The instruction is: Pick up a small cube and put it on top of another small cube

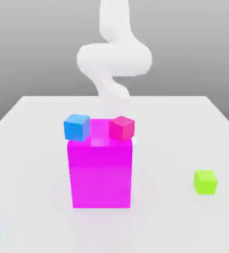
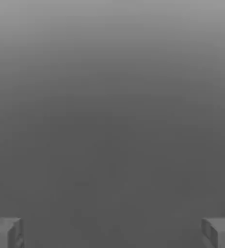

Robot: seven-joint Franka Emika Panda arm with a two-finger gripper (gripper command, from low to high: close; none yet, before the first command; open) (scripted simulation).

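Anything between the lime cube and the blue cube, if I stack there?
Yes: the magenta block rises below the blue cube, and the red cube sits at its top, toward the lime cube. I'd lift high.

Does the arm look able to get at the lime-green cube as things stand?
Probably yes: the lime cube sits alone on the table, off to the exterior view's right of the magenta block, and the gripper is open.
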